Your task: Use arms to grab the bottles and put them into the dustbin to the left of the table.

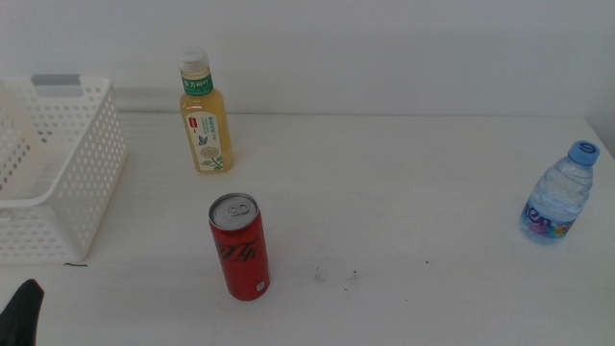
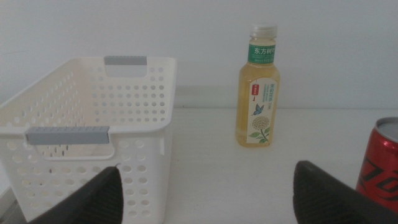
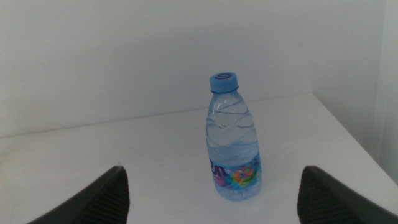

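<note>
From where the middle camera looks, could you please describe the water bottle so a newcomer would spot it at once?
Start at the white table and follow it to its far right edge, away from the dustbin. The water bottle stands upright there alone. It is clear with a blue cap, unlike the yellow tea bottle and red can.

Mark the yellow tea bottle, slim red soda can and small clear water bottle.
Yellow tea bottle with white cap [image 1: 206,120]: middle view, on its green-and-white label.
Slim red soda can [image 1: 240,252]: middle view, on its side wall.
Small clear water bottle with blue cap [image 3: 232,146]: right wrist view, mid-body.
</note>
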